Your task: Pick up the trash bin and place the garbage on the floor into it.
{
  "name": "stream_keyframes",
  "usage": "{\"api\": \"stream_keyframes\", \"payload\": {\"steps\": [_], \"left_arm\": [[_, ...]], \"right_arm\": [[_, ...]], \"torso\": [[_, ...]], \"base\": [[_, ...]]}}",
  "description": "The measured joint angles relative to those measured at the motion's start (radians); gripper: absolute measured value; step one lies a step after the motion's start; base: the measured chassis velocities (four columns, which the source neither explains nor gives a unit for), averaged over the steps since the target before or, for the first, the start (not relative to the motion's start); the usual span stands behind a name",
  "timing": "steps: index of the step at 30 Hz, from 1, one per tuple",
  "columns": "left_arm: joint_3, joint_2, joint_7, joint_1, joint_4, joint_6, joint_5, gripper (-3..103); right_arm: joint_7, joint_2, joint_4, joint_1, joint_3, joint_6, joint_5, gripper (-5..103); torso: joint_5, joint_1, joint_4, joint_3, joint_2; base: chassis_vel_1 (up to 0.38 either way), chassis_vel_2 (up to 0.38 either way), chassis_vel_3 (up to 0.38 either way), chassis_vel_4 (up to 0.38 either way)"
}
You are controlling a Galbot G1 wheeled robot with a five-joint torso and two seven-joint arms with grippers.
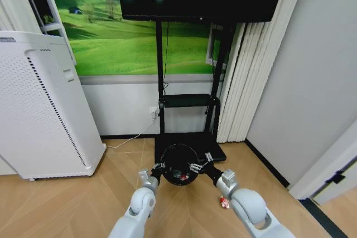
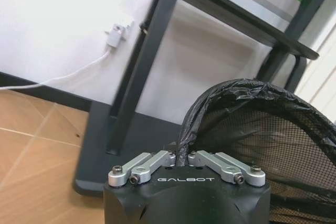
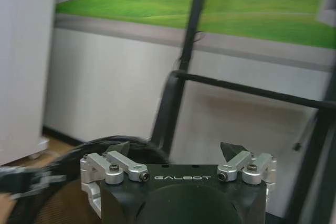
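Observation:
The trash bin (image 1: 178,154) is a small round black mesh basket lined with a black bag. It sits low in front of me, over the TV stand's base. My left gripper (image 1: 160,166) is shut on the bin's bagged rim (image 2: 220,98), and the left wrist view shows its fingers pinched on the bag edge (image 2: 182,153). My right gripper (image 1: 196,166) stands open beside the opposite rim, with nothing between its fingers (image 3: 231,150). Something red (image 1: 181,176) lies inside the bin. One red-and-white piece of garbage (image 1: 224,202) lies on the floor by my right forearm.
A tall white perforated appliance (image 1: 39,110) stands to the left. The black TV stand (image 1: 189,101) with its shelf and floor plate rises right behind the bin. A white cable (image 2: 63,74) runs along the wall. White curtains (image 1: 240,82) and a grey wall close the right side.

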Motion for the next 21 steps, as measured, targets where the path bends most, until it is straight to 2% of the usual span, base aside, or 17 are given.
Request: {"api": "stream_keyframes", "payload": {"steps": [1,4,5,6,7,10,12,17,21], "left_arm": [[0.0,0.0,0.0,0.0,0.0,0.0,0.0,4],[-0.085,0.007,0.046,0.043,-0.028,-0.009,0.067,4],[-0.085,0.007,0.046,0.043,-0.028,-0.009,0.067,4],[-0.15,0.017,0.087,0.074,-0.042,-0.015,0.104,4],[-0.19,0.028,0.105,0.102,-0.065,-0.015,0.109,4],[-0.223,0.041,0.118,0.131,-0.091,-0.013,0.108,4],[-0.294,0.075,0.163,0.21,-0.159,-0.01,0.112,4],[-0.347,0.072,0.186,0.279,-0.225,-0.009,0.122,4],[-0.381,0.066,0.192,0.313,-0.278,-0.001,0.132,4]], "right_arm": [[0.0,0.0,0.0,0.0,0.0,0.0,0.0,95],[0.105,0.017,0.006,-0.012,0.068,-0.007,0.068,100],[0.105,0.017,0.006,-0.012,0.068,-0.007,0.068,100],[0.15,0.034,-0.006,-0.023,0.104,-0.009,0.087,100],[0.161,0.044,-0.023,-0.033,0.131,-0.011,0.08,100],[0.168,0.054,-0.044,-0.044,0.155,-0.012,0.066,100],[0.207,0.098,-0.128,-0.064,0.186,-0.005,0.045,100],[0.227,0.153,-0.25,-0.073,0.207,0.022,0.014,100],[0.19,0.172,-0.321,-0.08,0.218,0.057,-0.001,100]], "torso": [[0.0,0.0,0.0,0.0,0.0],[-0.0001,0.0,-0.0001,0.0,0.0],[-0.0001,0.0,-0.0001,0.0,0.0],[0.0001,0.0,0.0002,0.0,0.0],[0.0001,0.0,0.0003,0.0,0.0],[0.0,0.0,0.0004,0.0,0.0],[0.0003,0.0,0.0003,0.0,0.0],[0.0,0.0,0.0003,0.0,0.0],[0.0,0.0,0.0,0.0,0.0]], "base": [[0.0,0.0,0.0,0.0],[0.0,0.0,0.0,0.0],[0.0,0.0,0.0,0.0],[0.0,0.0,0.0,0.0],[0.0,0.0,0.0,0.0],[0.0,0.0,0.0,0.0],[0.0,0.0,0.0,0.0],[0.0,0.0,0.0,0.0],[0.0,0.0,0.0,0.0]]}}
